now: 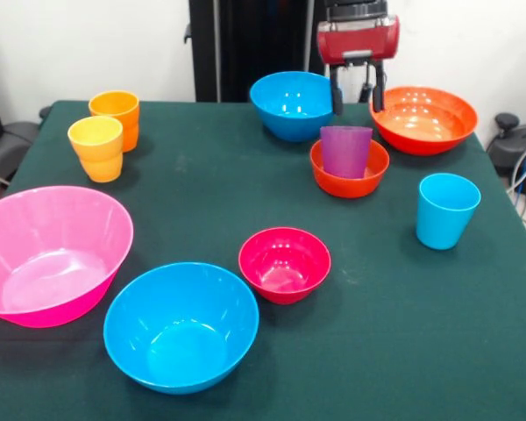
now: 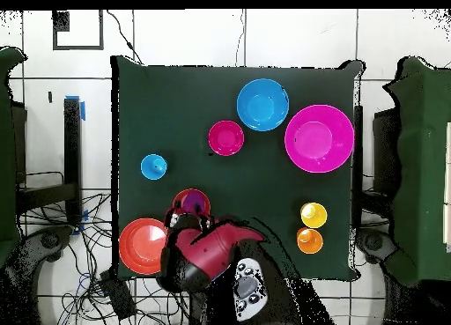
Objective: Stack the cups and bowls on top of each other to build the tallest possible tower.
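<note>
Near edge of the desk (image 1: 403, 351): a blue bowl (image 1: 181, 326) and the big pink bowl (image 1: 48, 254), then the small magenta bowl (image 1: 284, 264) — all loose, upright, apart. Mid-desk the light blue cup (image 1: 446, 210) stands alone. Further back the purple cup (image 1: 346, 151) sits upright inside the small orange-red bowl (image 1: 350, 168), the only stack so far. Above it hangs the claw (image 1: 358, 91), fingers open, gripping nothing. Yellow-orange cup (image 1: 96, 148) and orange cup (image 1: 116, 117) stand together far left; second blue bowl (image 1: 291, 105) and wide orange-red bowl (image 1: 423, 118) at the back. The pieces look light, rigid, glossy — likely slippery; the cup is probably best pinched across its rim, and the bowls by one wall.
</note>
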Tool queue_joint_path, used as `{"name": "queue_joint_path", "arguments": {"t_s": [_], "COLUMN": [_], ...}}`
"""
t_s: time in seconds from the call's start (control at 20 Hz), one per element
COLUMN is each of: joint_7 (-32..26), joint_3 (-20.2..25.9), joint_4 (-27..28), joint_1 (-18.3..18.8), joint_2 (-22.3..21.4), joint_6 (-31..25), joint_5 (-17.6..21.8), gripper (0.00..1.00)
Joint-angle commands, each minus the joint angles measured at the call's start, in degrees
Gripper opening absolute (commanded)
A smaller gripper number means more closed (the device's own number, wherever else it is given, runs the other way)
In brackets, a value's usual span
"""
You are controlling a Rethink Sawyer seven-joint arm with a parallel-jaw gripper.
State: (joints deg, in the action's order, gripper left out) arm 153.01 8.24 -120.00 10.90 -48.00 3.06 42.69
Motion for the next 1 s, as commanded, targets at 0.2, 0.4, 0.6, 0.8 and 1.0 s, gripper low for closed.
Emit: {"name": "queue_joint_path", "arguments": {"t_s": [0.2,0.4,0.6,0.8,1.0], "joint_7": [9.3,8.8,7.6,5.0,2.2], "joint_3": [-22.7,-22.6,-20.6,-19.5,-21.1], "joint_4": [11.4,12.6,10.1,8.5,9.7], "joint_1": [-19.0,-21.5,-21.1,-19.5,-18.3], "joint_2": [19.6,28.9,29.5,29.1,29.1], "joint_6": [16.7,24.4,24.4,22.2,19.7], "joint_5": [-16.9,-27.5,-30.6,-31.0,-30.6], "gripper": [1.0,1.0,1.0,1.0,1.0]}}
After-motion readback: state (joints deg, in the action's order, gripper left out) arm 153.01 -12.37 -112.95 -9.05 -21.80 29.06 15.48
